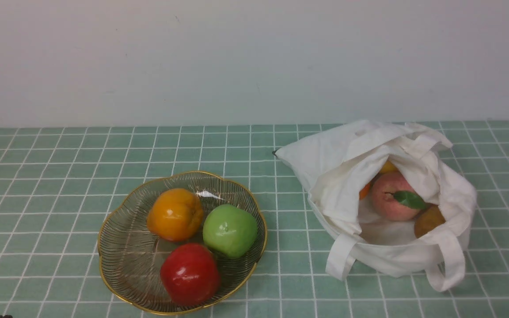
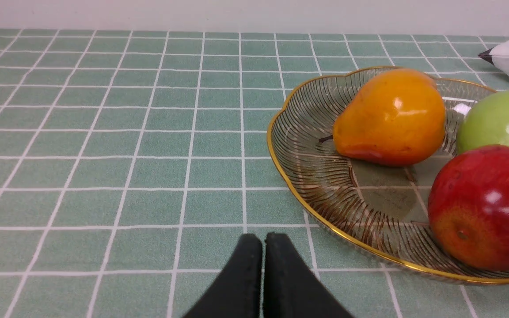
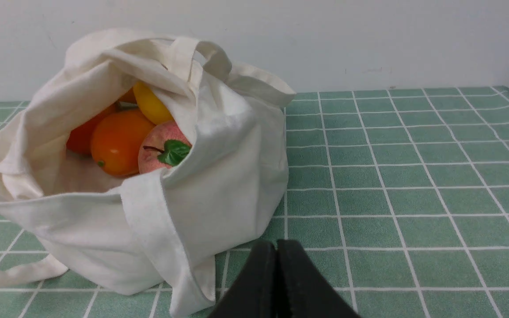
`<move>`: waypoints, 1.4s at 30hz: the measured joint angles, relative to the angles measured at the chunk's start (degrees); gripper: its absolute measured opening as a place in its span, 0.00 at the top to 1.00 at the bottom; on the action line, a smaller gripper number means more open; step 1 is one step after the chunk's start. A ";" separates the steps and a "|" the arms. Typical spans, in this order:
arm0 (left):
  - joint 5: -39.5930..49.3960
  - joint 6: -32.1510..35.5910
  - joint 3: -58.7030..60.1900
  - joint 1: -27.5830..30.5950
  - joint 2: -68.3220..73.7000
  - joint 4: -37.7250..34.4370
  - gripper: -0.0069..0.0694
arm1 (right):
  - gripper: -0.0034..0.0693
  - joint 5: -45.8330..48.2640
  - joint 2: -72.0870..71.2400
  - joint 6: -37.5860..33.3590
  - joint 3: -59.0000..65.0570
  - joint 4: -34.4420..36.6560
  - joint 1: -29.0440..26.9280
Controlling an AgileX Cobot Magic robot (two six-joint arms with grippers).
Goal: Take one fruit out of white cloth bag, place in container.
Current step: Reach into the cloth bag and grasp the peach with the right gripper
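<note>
Your right pincer (image 3: 276,249) was shut, empty; the peach (image 3: 161,138) lay ahead of it, past the near wall of the white cloth bag (image 3: 223,176), leaf (image 3: 175,152) facing it. Your left pincer (image 2: 263,242), also shut, sat farther off.

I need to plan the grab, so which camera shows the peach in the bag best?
The front view: the peach sits mostly exposed in the open bag. The right wrist view hides part of it behind the cloth; the left wrist view misses it.
</note>
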 joint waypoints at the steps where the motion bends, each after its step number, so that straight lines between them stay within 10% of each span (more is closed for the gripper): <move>1: 0.00 0.00 0.00 0.00 0.00 0.00 0.92 | 0.97 0.00 0.00 0.00 0.00 0.00 0.00; 36: 0.00 0.00 0.00 0.00 0.00 0.00 0.92 | 0.97 -0.14 0.00 0.26 -0.07 0.56 0.00; 42: 0.00 0.00 0.00 0.00 0.00 0.00 0.92 | 0.97 -14.52 0.00 9.16 0.35 16.96 0.00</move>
